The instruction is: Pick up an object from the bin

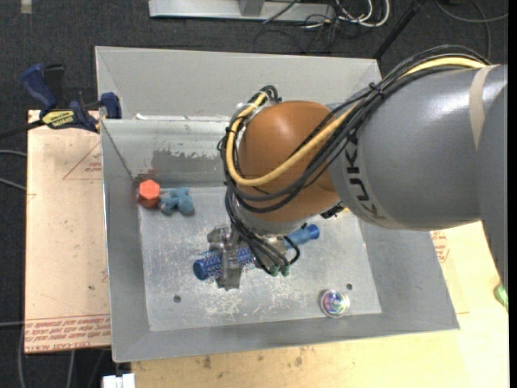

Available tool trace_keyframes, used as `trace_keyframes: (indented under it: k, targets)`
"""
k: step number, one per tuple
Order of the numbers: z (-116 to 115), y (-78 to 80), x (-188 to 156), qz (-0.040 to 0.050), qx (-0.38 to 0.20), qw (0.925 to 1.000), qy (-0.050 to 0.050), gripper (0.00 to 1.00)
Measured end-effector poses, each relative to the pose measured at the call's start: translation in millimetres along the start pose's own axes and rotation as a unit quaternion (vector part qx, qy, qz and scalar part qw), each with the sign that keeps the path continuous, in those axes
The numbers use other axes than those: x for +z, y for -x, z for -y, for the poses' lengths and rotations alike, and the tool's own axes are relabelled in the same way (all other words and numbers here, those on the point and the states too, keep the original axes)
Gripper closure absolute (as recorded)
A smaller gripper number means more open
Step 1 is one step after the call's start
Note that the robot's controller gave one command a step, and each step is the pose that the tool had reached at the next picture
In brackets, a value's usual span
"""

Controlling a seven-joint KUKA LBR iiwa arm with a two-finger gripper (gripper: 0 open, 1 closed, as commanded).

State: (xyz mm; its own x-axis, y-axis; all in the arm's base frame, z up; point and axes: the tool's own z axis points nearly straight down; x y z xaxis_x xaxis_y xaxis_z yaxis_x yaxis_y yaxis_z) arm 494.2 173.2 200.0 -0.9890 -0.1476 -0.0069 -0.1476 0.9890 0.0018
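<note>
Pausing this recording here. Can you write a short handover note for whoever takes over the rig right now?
Gripper: low in the bin, front middle, right at a blue ribbed roller; whether it grips it cannot be told.
Other things: orange block and light blue piece by the back left; blue piece just right of the gripper; shiny ball at the front right.
Done: nothing visibly lifted.
Left: secure one thing and lift it out.

In the bin (161,314) I see a block (149,192) at upper left, a figure (177,202) just right of it. A roller (208,266) lies lower centre, a peg (304,234) up-right of it, a ball (334,301) near the lower right corner.
</note>
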Motion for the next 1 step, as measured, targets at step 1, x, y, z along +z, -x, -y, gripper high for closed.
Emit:
trace_keyframes:
  k: [1]
  targets:
    - [-35.5, 37.2, -88.3, -0.0004, -0.176, 0.9843, 0.001, 1.0]
